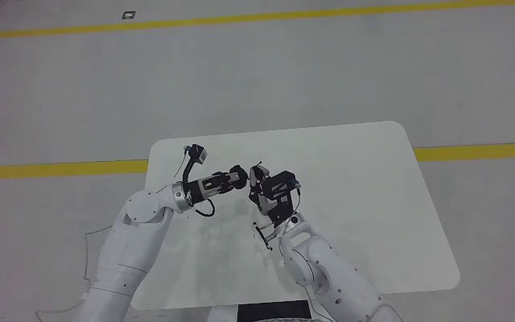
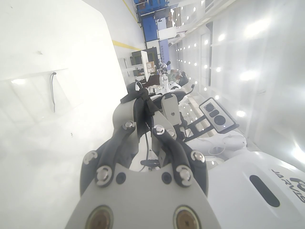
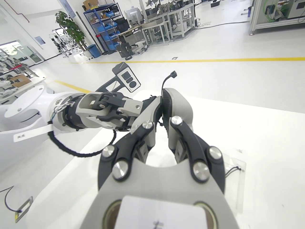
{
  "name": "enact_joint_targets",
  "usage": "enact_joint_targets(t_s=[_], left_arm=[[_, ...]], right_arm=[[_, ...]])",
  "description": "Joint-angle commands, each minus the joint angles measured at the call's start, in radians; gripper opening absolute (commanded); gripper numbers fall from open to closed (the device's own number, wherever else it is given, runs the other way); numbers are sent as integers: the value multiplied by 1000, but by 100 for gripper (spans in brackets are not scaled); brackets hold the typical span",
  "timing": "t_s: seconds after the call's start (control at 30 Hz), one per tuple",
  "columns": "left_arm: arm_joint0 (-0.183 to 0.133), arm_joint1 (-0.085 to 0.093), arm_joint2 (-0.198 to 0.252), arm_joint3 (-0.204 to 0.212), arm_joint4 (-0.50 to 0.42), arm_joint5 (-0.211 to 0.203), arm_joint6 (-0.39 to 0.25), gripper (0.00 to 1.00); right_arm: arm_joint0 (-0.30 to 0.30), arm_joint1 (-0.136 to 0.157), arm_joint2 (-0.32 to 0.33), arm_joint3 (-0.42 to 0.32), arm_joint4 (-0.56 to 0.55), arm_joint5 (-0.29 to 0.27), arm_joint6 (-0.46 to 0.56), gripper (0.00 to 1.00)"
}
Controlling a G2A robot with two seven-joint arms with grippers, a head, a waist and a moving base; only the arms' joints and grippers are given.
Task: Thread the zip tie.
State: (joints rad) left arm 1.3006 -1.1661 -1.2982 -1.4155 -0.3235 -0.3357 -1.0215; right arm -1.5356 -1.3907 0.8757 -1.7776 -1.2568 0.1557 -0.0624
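Observation:
A black zip tie (image 3: 163, 85) stands pinched between the pads of my right gripper (image 3: 162, 98), which is shut on it. Its strap curves upward and ends in the square head (image 3: 173, 74). My left gripper (image 2: 142, 95) meets the right one tip to tip above the table, fingers closed together on the tie's lower part where it leaves the right pads. From above, the left gripper (image 1: 238, 177) and right gripper (image 1: 256, 175) touch over the table's far half, left of centre. The tie's tail is hidden between the fingers.
A spare black zip tie (image 3: 234, 169) lies on a clear plastic sheet (image 2: 35, 91) on the white table (image 1: 362, 201), just below the grippers. A thin black wire (image 3: 9, 199) lies near the table's edge. To the right the tabletop stretches wide.

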Motion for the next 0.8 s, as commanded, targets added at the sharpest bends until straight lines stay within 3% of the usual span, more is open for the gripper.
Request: enact_joint_targets(t_s=[0.0, 0.3, 0.77], left_arm=[[0, 0, 0, 0, 0, 0, 0, 0], [0, 0, 0, 0, 0, 0, 0, 0], [0, 0, 0, 0, 0, 0, 0, 0]], right_arm=[[1, -1, 2, 4, 6, 5, 1, 0], [-14, -7, 33, -3, 117, -21, -41, 0], [-6, -10, 33, 17, 126, -56, -1, 0]])
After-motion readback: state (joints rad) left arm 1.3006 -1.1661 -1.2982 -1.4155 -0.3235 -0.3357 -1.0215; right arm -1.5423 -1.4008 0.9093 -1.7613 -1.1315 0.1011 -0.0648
